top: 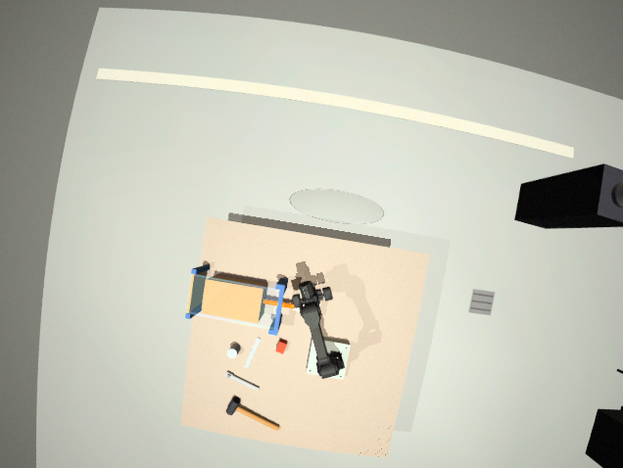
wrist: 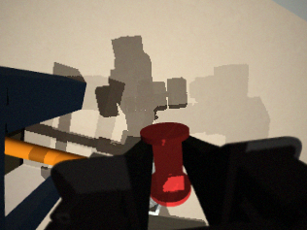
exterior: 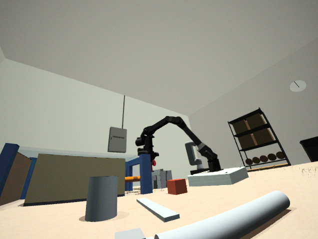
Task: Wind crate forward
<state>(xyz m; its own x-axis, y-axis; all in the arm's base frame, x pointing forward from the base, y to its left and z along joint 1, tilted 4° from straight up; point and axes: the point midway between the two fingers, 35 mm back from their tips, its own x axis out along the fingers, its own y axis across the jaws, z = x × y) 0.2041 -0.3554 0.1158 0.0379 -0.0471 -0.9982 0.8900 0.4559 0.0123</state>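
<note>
The tan crate [top: 231, 301] [exterior: 77, 177] sits flat inside the clear-panelled cubby. A gap shows between its front and the blue steel frame [top: 279, 307] [exterior: 146, 174] [wrist: 39, 91] at the mouth. The orange strap [top: 288, 304] [exterior: 132, 179] [wrist: 39, 154] runs from the crate out under the frame toward the winch. The grey winch [exterior: 161, 178] is mostly hidden by my arm. My gripper [exterior: 153, 159] [wrist: 162, 136] is shut on the red knob [exterior: 153, 163] [wrist: 167, 156] of the winch handle, just beyond the frame. Whether the key is fully seated is hidden.
A red block [top: 281, 346] [exterior: 177, 186], a white flat bar [top: 253, 351] [exterior: 158, 209] and a grey cylinder [top: 232, 351] [exterior: 101, 197] stand or lie beside the cubby. A wrench [top: 243, 381] and a hammer [top: 258, 416] lie farther off.
</note>
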